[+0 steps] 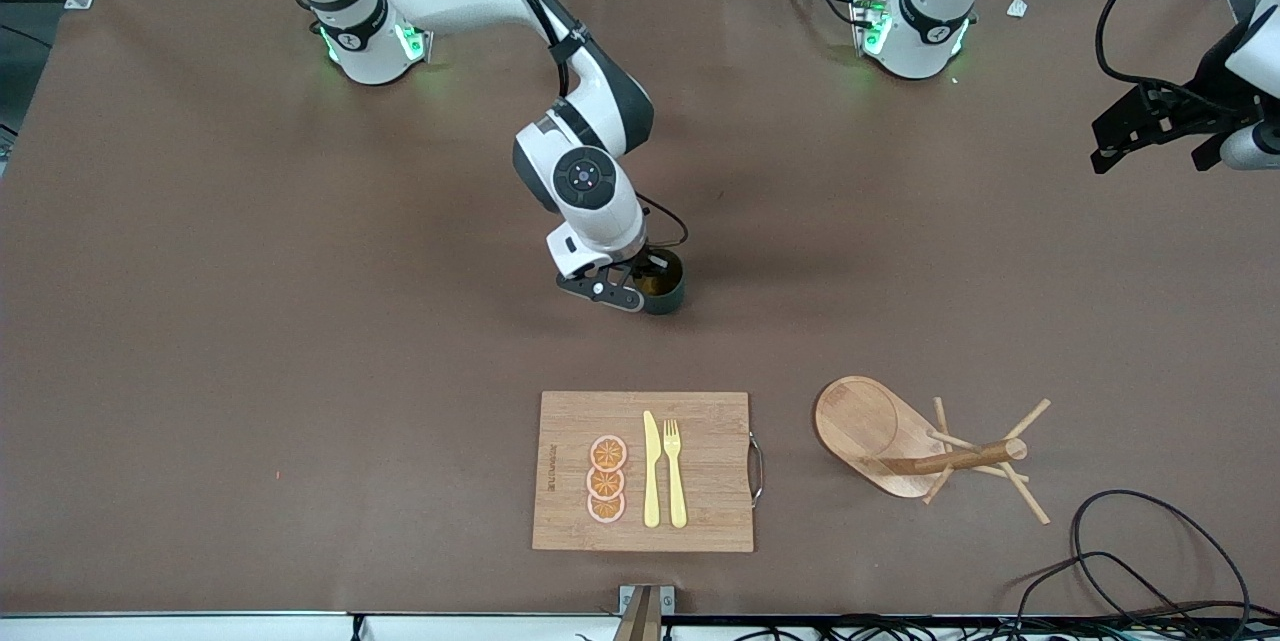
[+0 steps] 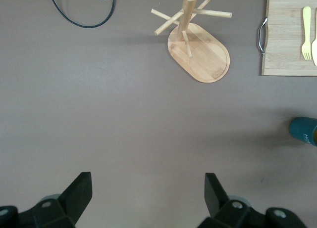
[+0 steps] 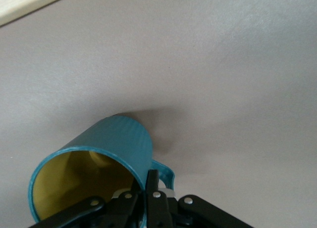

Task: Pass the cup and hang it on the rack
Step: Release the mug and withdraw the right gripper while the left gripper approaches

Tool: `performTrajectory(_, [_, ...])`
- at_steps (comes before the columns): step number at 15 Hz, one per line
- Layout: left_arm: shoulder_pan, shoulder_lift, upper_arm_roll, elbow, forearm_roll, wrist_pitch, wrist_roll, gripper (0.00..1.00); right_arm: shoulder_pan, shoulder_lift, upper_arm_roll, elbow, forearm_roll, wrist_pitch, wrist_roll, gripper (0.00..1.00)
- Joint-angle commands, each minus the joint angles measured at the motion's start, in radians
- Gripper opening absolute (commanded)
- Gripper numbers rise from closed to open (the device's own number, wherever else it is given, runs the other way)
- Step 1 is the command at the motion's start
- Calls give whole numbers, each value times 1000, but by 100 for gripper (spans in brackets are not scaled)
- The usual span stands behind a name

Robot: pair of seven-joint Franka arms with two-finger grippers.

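The teal cup (image 1: 668, 293) with its yellow inside stands upright at the middle of the table, farther from the front camera than the cutting board. My right gripper (image 1: 645, 279) is shut on the cup (image 3: 114, 144): in the right wrist view the right gripper (image 3: 148, 177) pinches the cup's wall beside the handle, one finger inside and one outside. The wooden rack (image 1: 860, 421) stands nearer the front camera, toward the left arm's end. My left gripper (image 1: 1150, 156) hangs open and unladen over that end of the table. In the left wrist view the left gripper (image 2: 148, 181) looks toward the rack (image 2: 200, 52) and the cup (image 2: 304, 130).
A bamboo cutting board (image 1: 710, 521) with a yellow knife (image 1: 651, 471), a fork (image 1: 675, 471) and orange slices (image 1: 607, 479) lies near the front edge, beside the rack. Black cables (image 1: 1150, 561) loop at the front corner of the left arm's end.
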Motion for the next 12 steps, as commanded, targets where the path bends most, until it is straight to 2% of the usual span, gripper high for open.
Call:
performTrajectory(1, [13,-2,8,10,15,0,12,100,13,-1,-14,8,10,3,10,98])
performTrajectory(5, [10,1,8,10,9,0,-7,100,7,-21,-16,33,12,-32,-3,100])
performTrajectory(7, [1,3,5,10,15,0,-20,100,-10,-83,-20,33,13,-104,-6,100])
performTrajectory(12, [-31,51,-64,10,20,32,-220,100,-158,-226,-32,27,0,-290,-16,100])
